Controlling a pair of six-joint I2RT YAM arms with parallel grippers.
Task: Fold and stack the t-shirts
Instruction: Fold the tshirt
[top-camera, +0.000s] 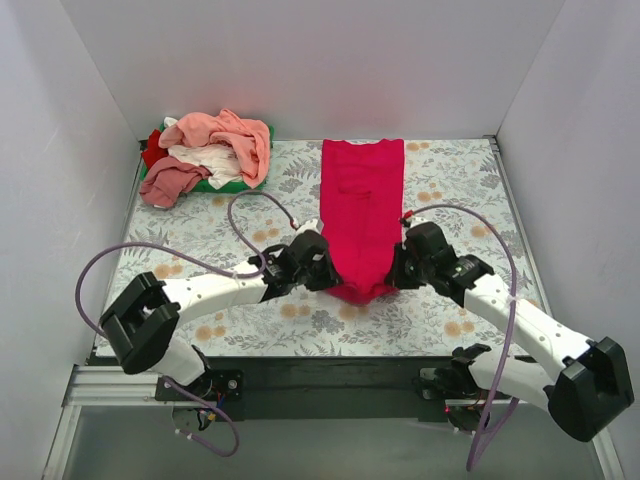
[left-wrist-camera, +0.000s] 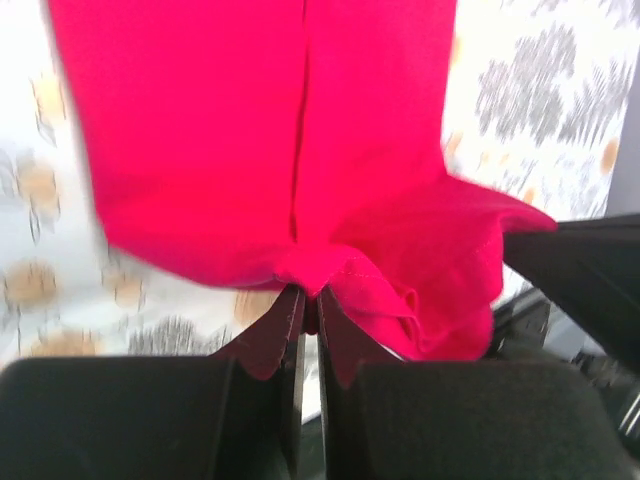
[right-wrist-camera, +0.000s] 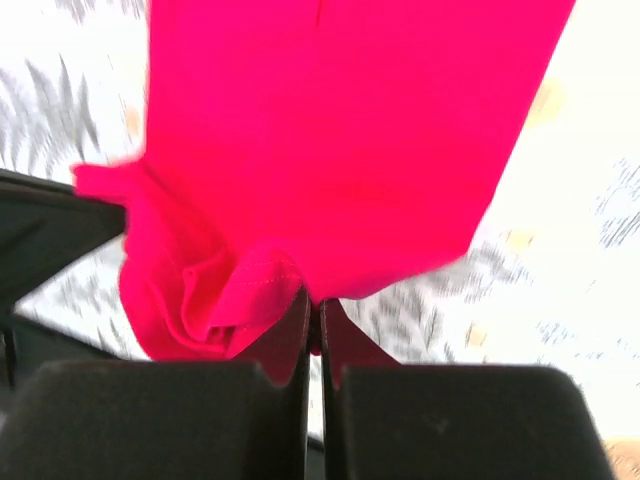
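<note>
The crimson-magenta t-shirt (top-camera: 362, 205) lies as a long narrow strip down the middle of the table, sleeves folded in. My left gripper (top-camera: 327, 268) is shut on its near left hem corner (left-wrist-camera: 310, 272). My right gripper (top-camera: 397, 268) is shut on its near right hem corner (right-wrist-camera: 300, 285). The near hem sags between the two grippers, lifted a little off the table. The other t-shirts, salmon pink (top-camera: 225, 135), white (top-camera: 208, 160), dusty pink (top-camera: 168, 185) and red (top-camera: 154, 148), lie in a heap at the back left.
The heap sits on a green tray (top-camera: 222, 184) at the back left corner. The table has a floral cloth (top-camera: 455, 185). White walls close the back and both sides. Each arm's cable loops over the table.
</note>
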